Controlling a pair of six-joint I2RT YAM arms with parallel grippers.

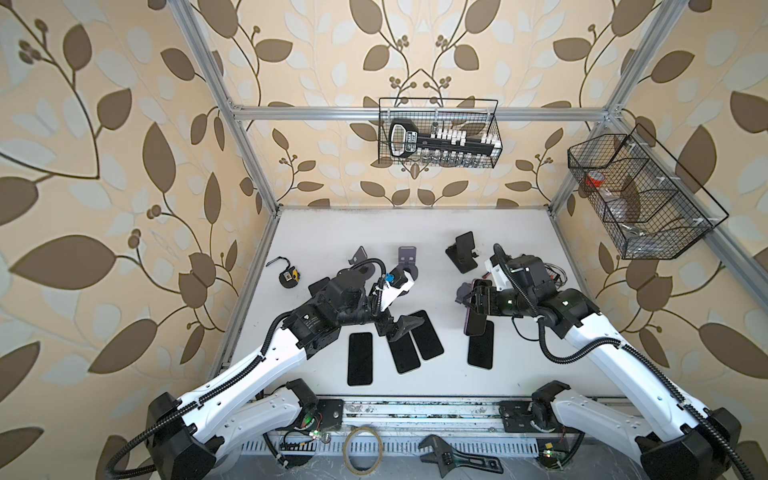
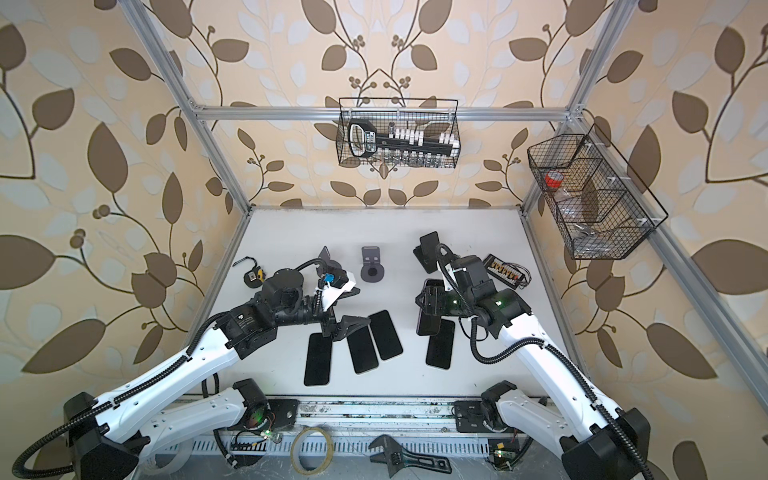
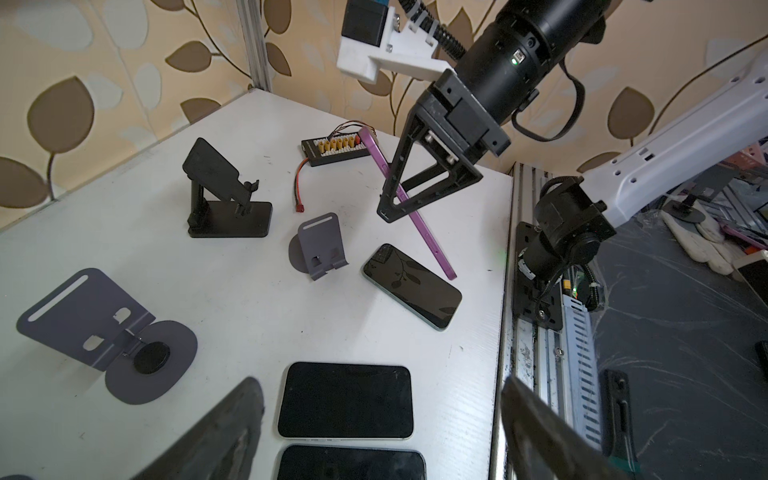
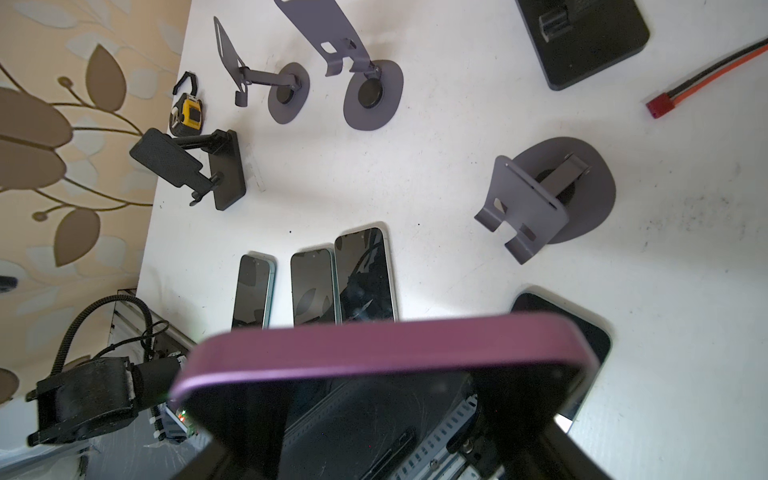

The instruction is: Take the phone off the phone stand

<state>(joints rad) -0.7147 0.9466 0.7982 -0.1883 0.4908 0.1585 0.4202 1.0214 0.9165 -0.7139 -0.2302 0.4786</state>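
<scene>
Left wrist view: we note right pincer (image 3: 390,208) gripping the purple phone (image 3: 432,245) over the white desk (image 3: 249,291), long axis tilted, lower end toward the front rail (image 3: 528,374). Left pincer (image 1: 401,327) open. Leaf-patterned walls (image 3: 104,62).

No wording is legible. The label (image 1: 409,143) on the black tool rack (image 1: 455,144) in the wire basket (image 1: 436,99) and a sticker (image 1: 308,317) on the left arm (image 1: 249,365) are too blurred.

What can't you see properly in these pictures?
Purple-edged phone: right wrist view, bottom edge cuts off its lower part.
Black phone lying flat: same view, that phone hides most.
Small items in the back wire basket: both top views, too small.
Left hand: left wrist view, blurred fingers cut off.
</scene>
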